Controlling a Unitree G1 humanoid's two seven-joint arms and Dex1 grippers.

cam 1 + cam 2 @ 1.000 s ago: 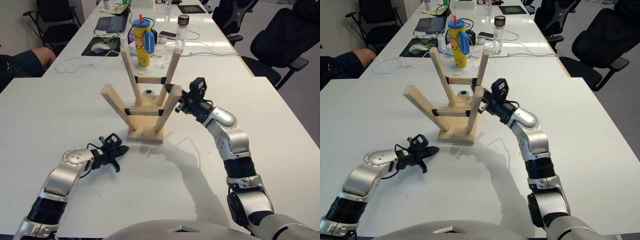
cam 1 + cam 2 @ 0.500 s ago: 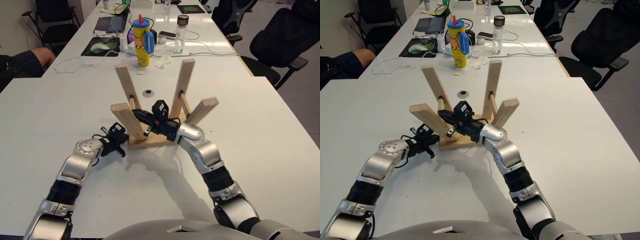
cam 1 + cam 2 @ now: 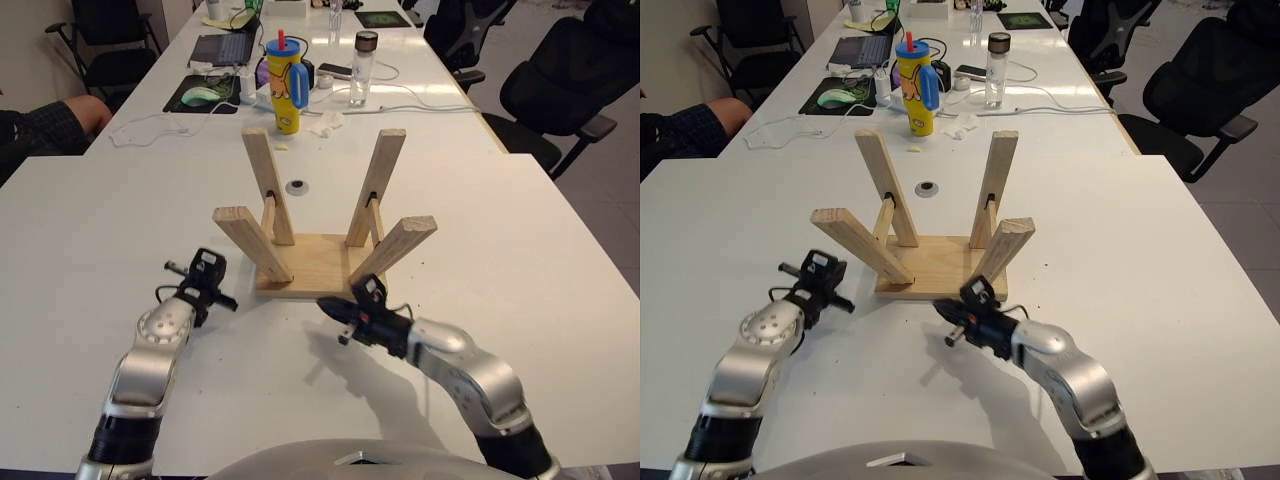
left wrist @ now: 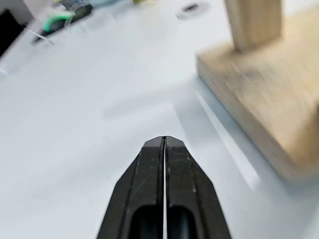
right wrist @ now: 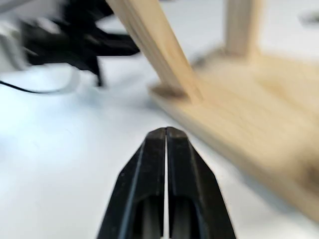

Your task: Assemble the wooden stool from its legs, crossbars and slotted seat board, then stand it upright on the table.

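Observation:
The wooden stool lies upside down: its seat board (image 3: 312, 268) rests flat on the white table (image 3: 520, 260) and its four legs (image 3: 266, 186) splay upward. My left gripper (image 3: 228, 300) is shut and holds nothing, just off the board's left corner. In the left wrist view its fingertips (image 4: 164, 140) meet in front of that corner (image 4: 259, 114). My right gripper (image 3: 330, 305) is also shut and bare, low over the table by the board's near edge. The right wrist view has it (image 5: 166, 130) pointing at the near left leg (image 5: 159, 47).
A round cable grommet (image 3: 295, 187) sits in the table behind the stool. On the far table stand a yellow cup (image 3: 285, 85), a clear bottle (image 3: 362, 65), a laptop (image 3: 222, 45) and a mouse (image 3: 203, 95). Office chairs (image 3: 560, 90) stand at the right.
The stool made about a quarter turn on the table, flat on its seat, legs up. My right gripper let go of a leg and drew back near. My left gripper backed off leftward.

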